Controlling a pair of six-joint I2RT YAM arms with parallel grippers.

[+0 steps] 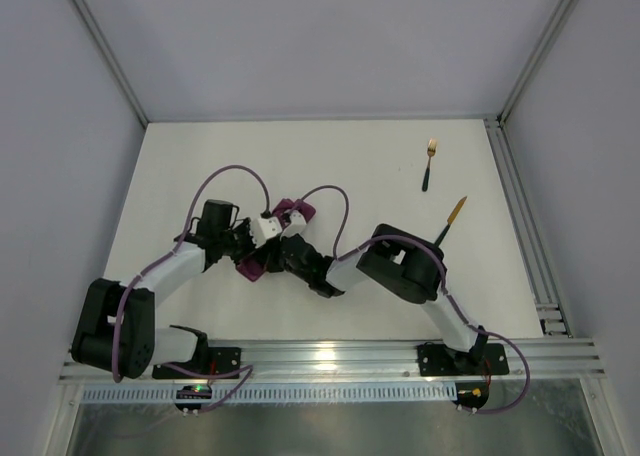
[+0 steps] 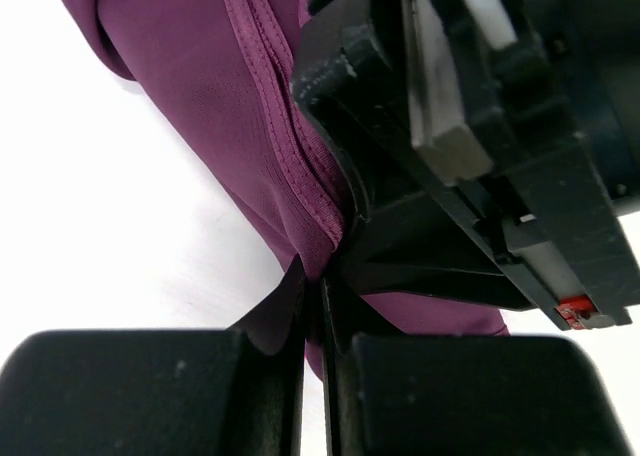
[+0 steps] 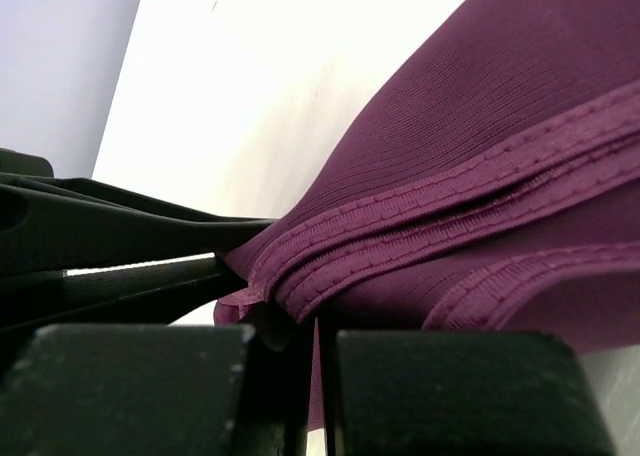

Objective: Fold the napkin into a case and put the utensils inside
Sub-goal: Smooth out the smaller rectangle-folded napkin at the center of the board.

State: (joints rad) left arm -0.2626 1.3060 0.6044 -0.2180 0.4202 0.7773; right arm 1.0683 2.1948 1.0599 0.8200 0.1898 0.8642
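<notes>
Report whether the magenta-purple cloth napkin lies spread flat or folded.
Folded: the magenta-purple cloth napkin shows several hemmed edges stacked in layers.

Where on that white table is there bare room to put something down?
Bare: the far-left table, between the back wall and the napkin. Also between napkin and fork. Crowded: the middle, where left gripper and right gripper pinch the napkin, and right, by the knife.

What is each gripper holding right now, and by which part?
Both hold the napkin: the left gripper pinches its stitched hem, the right gripper pinches stacked hemmed edges.
</notes>
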